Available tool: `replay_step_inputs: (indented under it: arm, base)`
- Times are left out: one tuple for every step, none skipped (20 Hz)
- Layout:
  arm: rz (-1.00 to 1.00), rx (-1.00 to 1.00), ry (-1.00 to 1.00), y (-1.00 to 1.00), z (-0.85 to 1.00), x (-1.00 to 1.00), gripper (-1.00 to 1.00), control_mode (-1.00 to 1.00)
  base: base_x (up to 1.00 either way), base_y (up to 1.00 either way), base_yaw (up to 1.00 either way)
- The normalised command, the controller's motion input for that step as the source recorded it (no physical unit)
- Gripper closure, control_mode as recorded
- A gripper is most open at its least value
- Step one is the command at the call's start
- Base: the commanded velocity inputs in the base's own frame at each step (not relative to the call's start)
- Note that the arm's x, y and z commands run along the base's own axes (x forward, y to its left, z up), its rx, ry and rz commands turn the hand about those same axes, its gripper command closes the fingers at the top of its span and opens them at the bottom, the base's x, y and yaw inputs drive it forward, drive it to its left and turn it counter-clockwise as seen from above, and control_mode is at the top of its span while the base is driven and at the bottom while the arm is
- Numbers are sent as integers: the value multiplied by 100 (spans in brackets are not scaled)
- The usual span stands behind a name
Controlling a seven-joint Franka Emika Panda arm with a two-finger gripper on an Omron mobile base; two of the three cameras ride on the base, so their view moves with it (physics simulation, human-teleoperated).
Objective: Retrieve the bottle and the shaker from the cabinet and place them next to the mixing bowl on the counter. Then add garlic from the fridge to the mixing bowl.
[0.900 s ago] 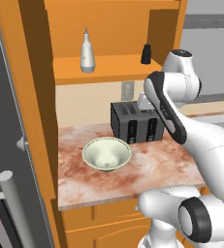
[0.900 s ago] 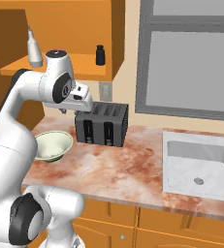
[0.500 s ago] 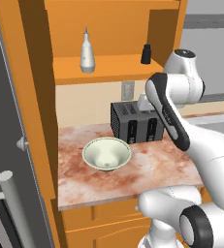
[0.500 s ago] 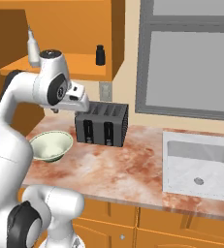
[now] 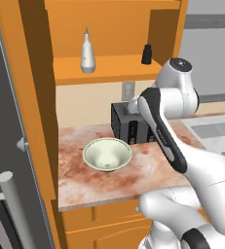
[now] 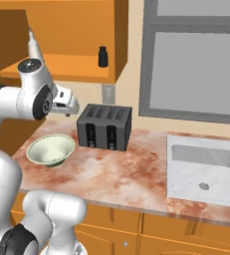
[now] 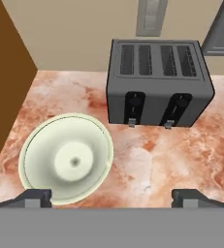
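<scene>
The pale green mixing bowl (image 5: pixel 107 154) (image 6: pixel 51 149) (image 7: pixel 67 160) sits empty on the marble counter (image 7: pixel 181 155). In the open cabinet above it, a white bottle (image 5: pixel 87 51) (image 6: pixel 33 42) stands at the left of the shelf and a small black shaker (image 5: pixel 146 54) (image 6: pixel 103 56) at the right. My gripper (image 7: pixel 112 198) (image 6: pixel 72 105) hovers above the counter between bowl and toaster, below the shelf. It is open wide with nothing between its fingers. The garlic is out of view.
A dark four-slot toaster (image 5: pixel 126 126) (image 6: pixel 104 126) (image 7: pixel 159 85) stands against the wall right of the bowl. A sink (image 6: pixel 206 169) lies at the right under a window (image 6: pixel 196 64). The dark fridge door (image 5: pixel 7 170) with its handle fills the left edge.
The gripper is still wide open. The hand has drifted a little left, toward the bowl; bottle, shaker and bowl have not moved.
</scene>
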Motion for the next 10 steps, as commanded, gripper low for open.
replay_step_inputs:
  arm:
    - [0,0,-29,43,32,-7,-100,-100]
    - [0,0,-33,39,51,-6,-100,-100]
    - [0,0,-37,20,68,-14,-100,-100]
    - [3,0,-38,11,69,-16,-100,-100]
    - [8,2,-36,0,64,-15,-100,-100]
    - [12,8,-34,0,44,-19,-100,-100]
    - [14,12,-34,0,31,-19,-100,-100]
    - [21,13,-34,0,34,-9,-100,-100]
    - [21,10,-30,0,48,0,-100,-100]
    - [21,7,-23,0,60,0,-100,-100]
  base:
    - [0,0,0]
    - [0,0,0]
    - [0,0,0]
    - [0,0,0]
    - [0,0,0]
    - [0,0,0]
    - [0,0,0]
    - [0,0,0]
    - [0,0,0]
    - [0,0,0]
